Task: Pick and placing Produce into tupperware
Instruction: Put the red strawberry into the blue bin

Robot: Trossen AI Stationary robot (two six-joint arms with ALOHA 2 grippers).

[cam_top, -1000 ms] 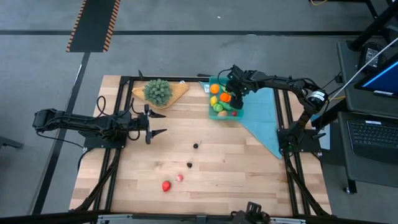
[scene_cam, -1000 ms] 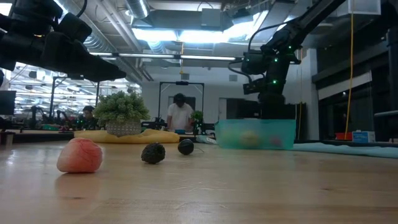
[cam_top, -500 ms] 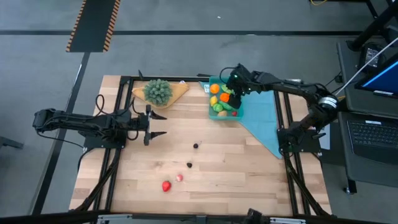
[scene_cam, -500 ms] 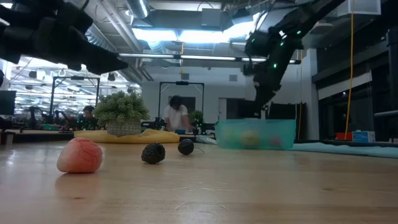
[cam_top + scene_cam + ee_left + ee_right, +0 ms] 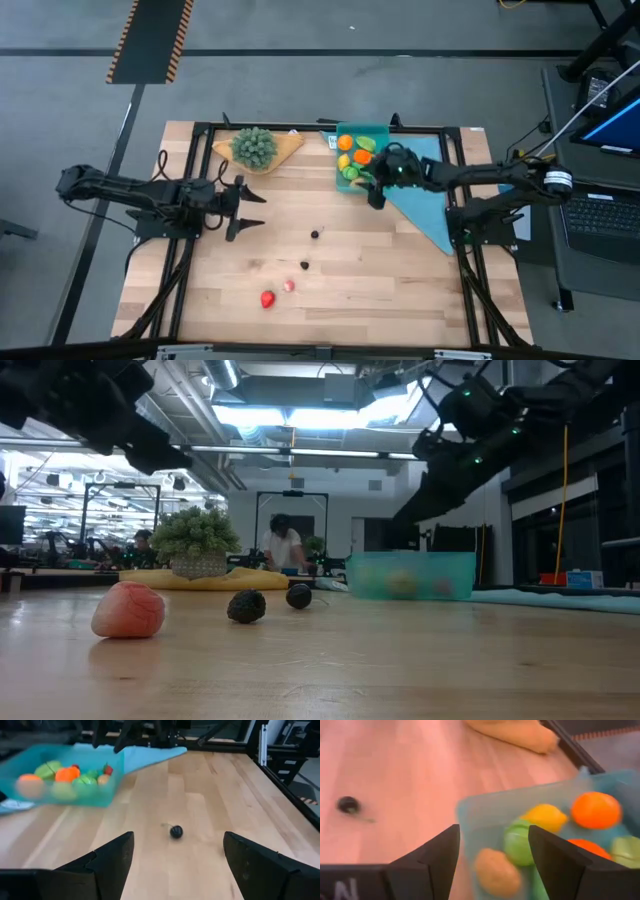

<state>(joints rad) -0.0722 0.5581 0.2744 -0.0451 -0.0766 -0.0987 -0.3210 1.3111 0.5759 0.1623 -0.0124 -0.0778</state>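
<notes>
A: So, nearest the front edge of the surface (image 5: 400, 290)?

B: A red piece (image 5: 267, 298) and a pink one (image 5: 289, 286) close together, with a small dark piece (image 5: 305, 266) just behind them. Farther in, another dark piece (image 5: 316, 235) lies alone near the middle. In the low view the pink one (image 5: 128, 610) looks biggest, with the two dark ones to its right.

A: And the left end effector (image 5: 249, 207)?

B: It hangs over the left half, fingers spread wide, holding nothing. Its wrist view looks past them at the lone dark piece (image 5: 175, 831).

A: The box?

B: The teal tupperware (image 5: 384, 130) sits at the far side, right of centre, partly on a light-blue cloth (image 5: 425, 190). Inside are several pieces: an orange one (image 5: 345, 142), a yellow one (image 5: 344, 162), green ones (image 5: 351, 174) and a red-orange one (image 5: 364, 156). The right wrist view shows an orange ball (image 5: 596, 810), a yellow piece (image 5: 545, 817), a green one (image 5: 517, 841) and a tan one (image 5: 496, 871) against the near wall.

A: The right end effector (image 5: 373, 193)?

B: At the tupperware's near edge, above the surface, fingers parted with nothing between them.

A: Anything farther back?

B: A bushy green plant (image 5: 254, 146) on a tan cloth (image 5: 285, 146), left of the tupperware. Beyond the surface, the low view shows a person (image 5: 285, 545) standing in the room.
</notes>
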